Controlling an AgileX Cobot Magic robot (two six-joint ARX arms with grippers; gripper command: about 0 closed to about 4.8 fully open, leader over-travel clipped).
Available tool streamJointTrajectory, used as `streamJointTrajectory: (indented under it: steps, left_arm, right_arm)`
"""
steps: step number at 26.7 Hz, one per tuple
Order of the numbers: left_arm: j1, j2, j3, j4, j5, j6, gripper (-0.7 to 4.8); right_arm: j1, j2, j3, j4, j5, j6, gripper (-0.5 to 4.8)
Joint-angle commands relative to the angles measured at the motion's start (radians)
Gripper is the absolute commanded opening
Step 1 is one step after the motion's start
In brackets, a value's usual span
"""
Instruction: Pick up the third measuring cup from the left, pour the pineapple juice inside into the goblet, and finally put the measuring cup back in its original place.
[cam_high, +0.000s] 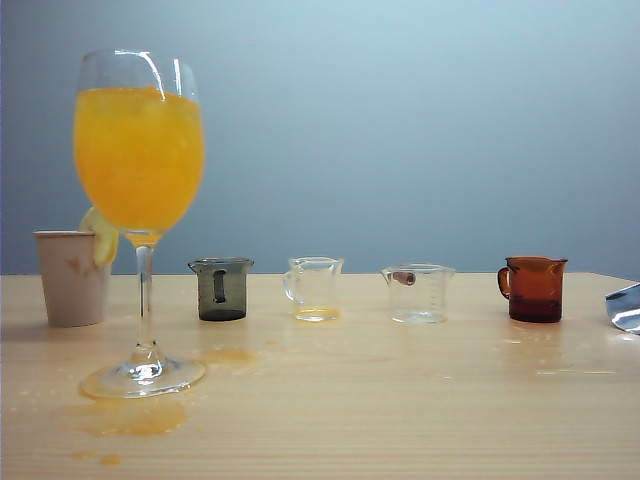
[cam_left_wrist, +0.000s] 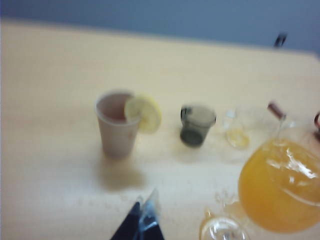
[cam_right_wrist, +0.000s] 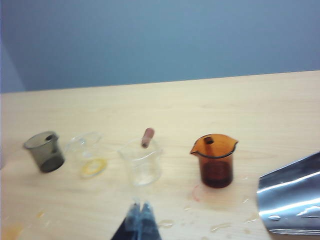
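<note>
No legible text, brand or number is shown; only faint, unreadable graduation lines are seen on the third measuring cup (cam_high: 418, 293), right of centre.

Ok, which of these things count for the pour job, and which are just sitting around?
Job:
third measuring cup, empty, back in the row
goblet, full of orange-yellow juice
right tool, shut, empty
left tool, shut, empty

Lying about:
paper cup with lemon slice
grey cup
handled clear cup
amber cup
</note>
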Motion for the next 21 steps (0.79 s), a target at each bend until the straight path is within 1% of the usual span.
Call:
streamJointTrajectory:
  steps: [1,4,7,8,12,13,14,15,17,18,20,21]
  left_arm:
    - [-0.002,-0.039,-0.072,0.076,0.004,-0.003,-0.03]
    - [-0.002,-0.087,-0.173,0.143,0.004,-0.003,-0.03]
    - [-0.002,-0.141,-0.279,0.167,0.004,-0.003,-0.03]
    - [-0.003,-0.156,-0.31,0.164,0.004,-0.003,-0.03]
    - [-0.003,-0.155,-0.426,0.154,0.004,-0.003,-0.03]
    - [-0.003,-0.155,-0.45,0.155,0.003,-0.003,-0.03]
    - [-0.003,-0.155,-0.47,0.185,0.003,-0.002,-0.03]
    - [-0.002,-0.155,-0.488,0.253,0.005,-0.002,-0.02]
    - [-0.003,-0.155,-0.495,0.306,0.004,-0.002,-0.02]
    - [-0.003,-0.155,-0.504,0.343,0.004,-0.002,-0.02]
    - [-0.004,-0.155,-0.518,0.384,0.005,-0.002,-0.02]
    - [-0.004,-0.155,-0.532,0.431,0.005,-0.003,-0.02]
  right_arm:
    - [-0.017,0.0,-0.028,0.04,0.051,0.0,-0.07]
    - [-0.061,0.0,-0.045,0.04,0.045,0.001,-0.06]
    - [-0.127,0.0,-0.061,0.039,0.014,0.001,-0.06]
    - [-0.152,0.0,-0.067,0.04,-0.008,0.001,-0.06]
    - [-0.29,0.001,-0.103,0.04,-0.172,0.002,-0.06]
    - [-0.323,0.001,-0.111,0.04,-0.194,0.002,-0.06]
    - [-0.357,0.001,-0.118,0.04,-0.203,0.001,-0.06]
    - [-0.396,0.0,-0.126,0.039,-0.198,0.001,-0.06]
    - [-0.459,0.0,-0.132,0.04,-0.193,0.001,-0.06]
    - [-0.531,0.001,-0.14,0.048,-0.201,0.002,-0.06]
    - [-0.592,0.001,-0.152,0.048,-0.237,0.005,-0.06]
    - [-0.616,0.003,-0.151,0.037,-0.247,0.005,-0.06]
